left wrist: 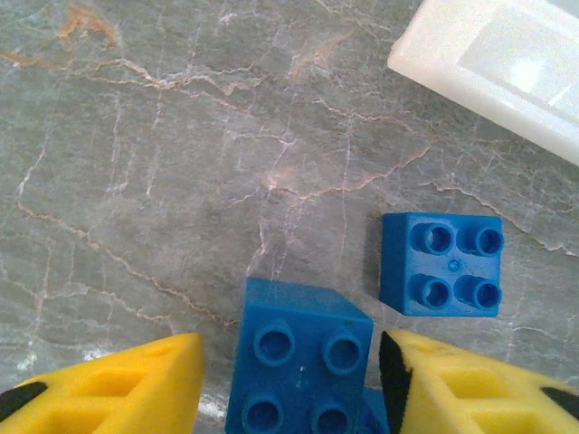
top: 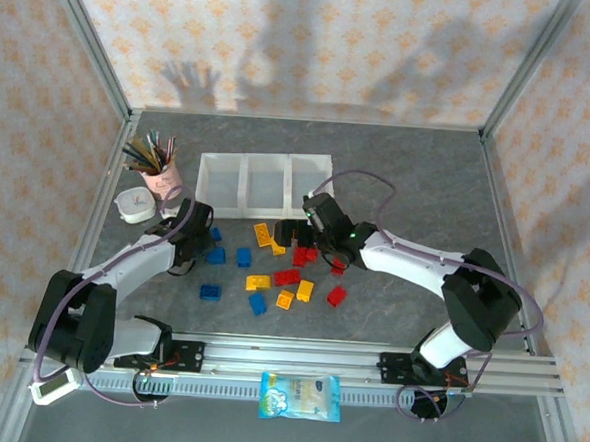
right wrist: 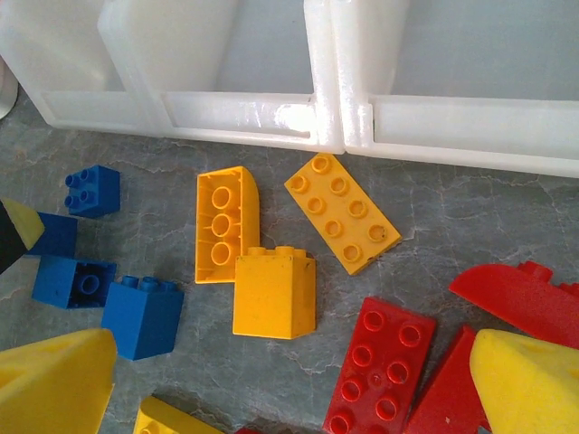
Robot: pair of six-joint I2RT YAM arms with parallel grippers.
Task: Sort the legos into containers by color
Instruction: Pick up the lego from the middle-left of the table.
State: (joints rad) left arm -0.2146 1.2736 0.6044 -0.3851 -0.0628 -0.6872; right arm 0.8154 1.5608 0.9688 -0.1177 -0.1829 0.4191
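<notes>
My left gripper [left wrist: 289, 362] is open, its yellow fingers [left wrist: 118, 389] on either side of a blue lego [left wrist: 298, 357] on the table. The right pad sits almost against it and a gap shows at the left. A second blue lego [left wrist: 441, 264] lies just beyond. The legos lie scattered in front of the containers [top: 245, 183], which are three joined white bins. My right gripper [right wrist: 294, 389] hangs open above a yellow lego [right wrist: 274, 294] and a red plate [right wrist: 380, 366], gripping nothing. In the top view the left gripper [top: 202, 237] is at the blue bricks and the right gripper [top: 292, 236] is above the pile.
A pink pencil cup [top: 158, 173] and a small white dish [top: 136, 204] stand left of the bins. A snack packet [top: 300, 395] lies on the front rail. More blue bricks [right wrist: 142, 315] and yellow pieces [right wrist: 342, 212] lie close to the bin wall [right wrist: 326, 117].
</notes>
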